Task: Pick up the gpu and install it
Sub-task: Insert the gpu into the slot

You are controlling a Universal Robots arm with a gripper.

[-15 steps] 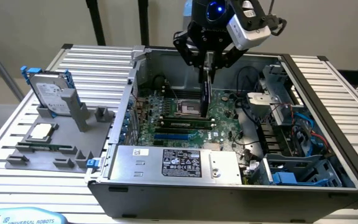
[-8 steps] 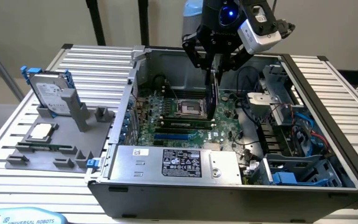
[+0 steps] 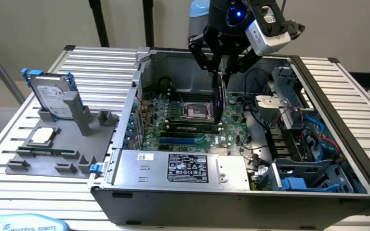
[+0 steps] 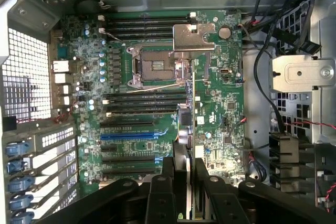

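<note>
While the gripper (image 3: 222, 72) hangs in the upper centre of the exterior view, above the open computer case (image 3: 339, 96), its 2 fingers (image 3: 205, 57) are clamped on the gpu (image 3: 220, 101). That card stands on edge, directly below the fingers, and reaches down toward the motherboard (image 3: 191, 132). Its lower end sits just beside the processor socket (image 3: 194, 111), on the exterior view's right of it. Whether that end touches the board cannot be told.

From the wrist view, the gripper (image 4: 190, 163) shows its black fingers (image 4: 168, 182) pressed against both faces of the gpu (image 4: 192, 135), which appears as 1 thin strip running away from them across the motherboard (image 4: 220, 103), past the socket (image 4: 157, 66).

At the exterior view's left, well apart from the case, a grey fixture (image 3: 63, 154) on the slatted table (image 3: 95, 62) carries an upright hard drive (image 3: 51, 96) with blue rails and a small square processor chip (image 3: 44, 136).
</note>
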